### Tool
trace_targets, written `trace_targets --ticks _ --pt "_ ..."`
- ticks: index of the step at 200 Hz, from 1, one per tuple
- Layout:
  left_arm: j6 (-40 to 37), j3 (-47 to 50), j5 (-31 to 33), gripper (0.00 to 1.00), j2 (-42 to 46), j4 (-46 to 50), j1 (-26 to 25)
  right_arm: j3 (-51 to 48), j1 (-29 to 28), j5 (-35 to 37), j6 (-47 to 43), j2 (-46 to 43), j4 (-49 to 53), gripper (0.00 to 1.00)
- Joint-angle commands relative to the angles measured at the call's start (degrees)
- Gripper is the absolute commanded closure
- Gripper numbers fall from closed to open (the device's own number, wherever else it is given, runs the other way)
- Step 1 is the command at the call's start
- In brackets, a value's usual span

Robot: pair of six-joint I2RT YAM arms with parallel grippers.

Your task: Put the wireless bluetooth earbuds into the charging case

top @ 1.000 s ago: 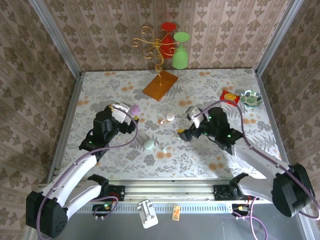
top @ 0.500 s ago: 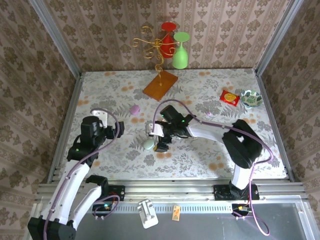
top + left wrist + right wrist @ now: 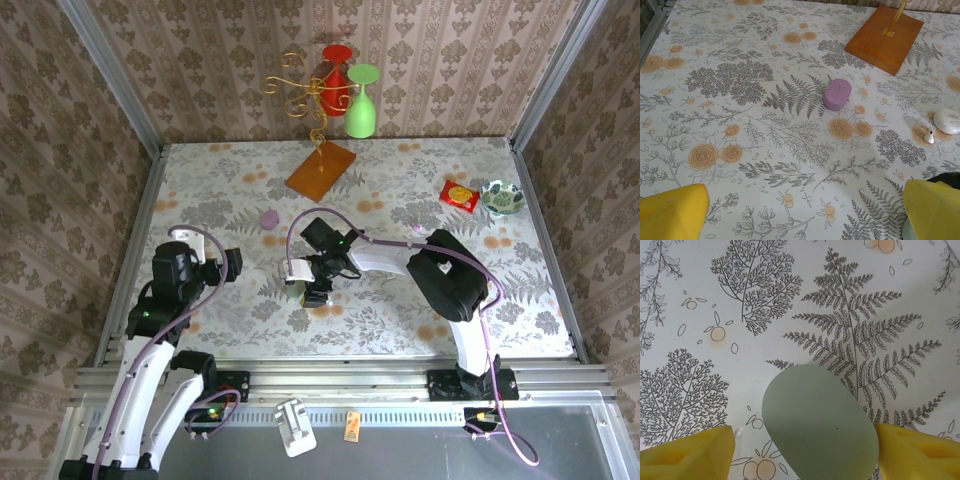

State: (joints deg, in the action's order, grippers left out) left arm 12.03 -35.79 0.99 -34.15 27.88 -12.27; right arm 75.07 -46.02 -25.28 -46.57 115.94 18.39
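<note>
A pale green pebble-shaped charging case [image 3: 820, 427] lies shut on the flowered tablecloth, seen from above as a pale spot [image 3: 293, 292]. My right gripper [image 3: 805, 452] is open and straddles it. The right finger [image 3: 917, 452] sits at the case's edge, and the left finger [image 3: 687, 452] stands a little apart from it. A tiny whitish piece [image 3: 738, 431] lies beside that left finger. One earbud [image 3: 929, 137] rests next to a round white case [image 3: 947, 121]. My left gripper [image 3: 807, 202] hangs open over bare cloth, with nothing between its fingers, left of the right gripper [image 3: 303, 285].
A purple cylinder [image 3: 837, 94] stands between the arms, toward the back [image 3: 269, 216]. Behind it is a wooden base [image 3: 320, 170] with a gold hook stand holding a green glass [image 3: 361, 100]. A red snack packet [image 3: 460, 194] and a small bowl [image 3: 502, 197] sit at the far right.
My right arm has swung left across the table to the green case, and its jaws have narrowed around it. My left arm has drawn back toward the near left.
</note>
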Motion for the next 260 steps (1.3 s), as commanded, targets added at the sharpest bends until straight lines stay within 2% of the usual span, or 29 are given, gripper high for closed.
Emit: trace_targets --ticks 1,29,36,92,135,159,186,214,243,256,260 --pt "1.2 0.3 -1.0 0.00 -0.2 -0.5 0.5 1.6 -0.4 0.5 -0.9 1.2 2.3 0.29" --pt "1.3 0.7 -1.2 0.00 -0.3 -1.2 0.4 1.4 -0.4 1.4 -1.1 1.3 3.0 0.35" --pt "1.2 0.7 -1.2 0.00 -0.2 -1.3 0.5 1.4 -0.4 1.4 -1.2 1.3 3.1 0.40" --pt "1.1 0.8 -2.0 0.00 -0.9 -2.0 0.4 1.2 -0.4 1.4 -0.3 0.9 3.4 0.58" --pt "0.7 0.7 -3.0 0.00 -1.2 -3.2 0.4 0.6 -0.4 1.9 1.1 -0.6 3.4 0.64" --pt "-1.1 1.5 -7.4 0.00 0.0 -7.8 -0.3 -1.3 0.1 1.8 3.5 -4.6 2.6 0.65" --pt "-4.5 1.8 -11.2 0.00 0.2 -13.4 -3.5 -4.9 2.3 0.4 7.7 -11.6 1.7 0.66" --pt "-8.8 1.9 -15.2 0.00 -0.7 -20.5 -8.6 -6.5 6.1 -1.6 9.8 -19.8 7.0 0.66" --pt "-11.7 1.0 -22.9 0.00 -3.3 -26.0 -13.0 -6.5 10.7 -2.7 12.3 -28.4 12.9 0.70" --pt "-11.9 0.8 -27.0 0.00 -5.0 -29.0 -13.5 -5.9 12.4 -3.2 13.3 -31.8 16.0 0.71" --pt "-12.0 0.9 -27.9 0.00 -5.6 -29.8 -15.2 -5.6 12.9 -3.5 13.5 -32.6 17.0 0.71"
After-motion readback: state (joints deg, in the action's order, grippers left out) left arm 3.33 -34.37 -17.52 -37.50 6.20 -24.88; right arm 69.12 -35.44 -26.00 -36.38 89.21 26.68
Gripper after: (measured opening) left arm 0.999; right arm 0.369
